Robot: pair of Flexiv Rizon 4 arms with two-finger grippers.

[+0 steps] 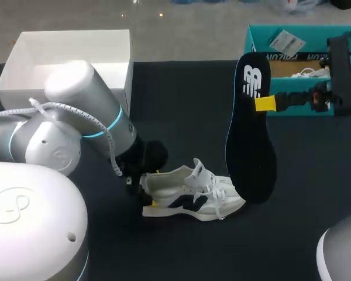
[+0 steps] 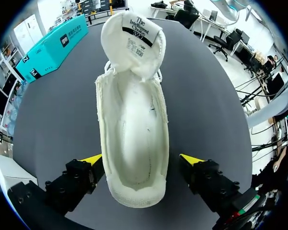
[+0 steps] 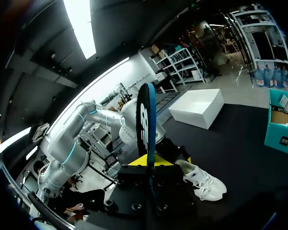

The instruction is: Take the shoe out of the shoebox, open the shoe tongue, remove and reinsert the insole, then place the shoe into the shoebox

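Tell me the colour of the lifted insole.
The insole is black with a white logo near its upper end; the head view shows it best.

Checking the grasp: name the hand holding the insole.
The right hand, shut on the upright black insole; the left hand sits open either side of the white shoe.

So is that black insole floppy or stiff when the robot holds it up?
Probably fairly stiff: the insole stands almost straight, though the right gripper pinches only one edge of its upper part. It likely bends a bit if pushed, since it looks thin edge-on in the right wrist view. It seems light too, as that small pinch holds it up.
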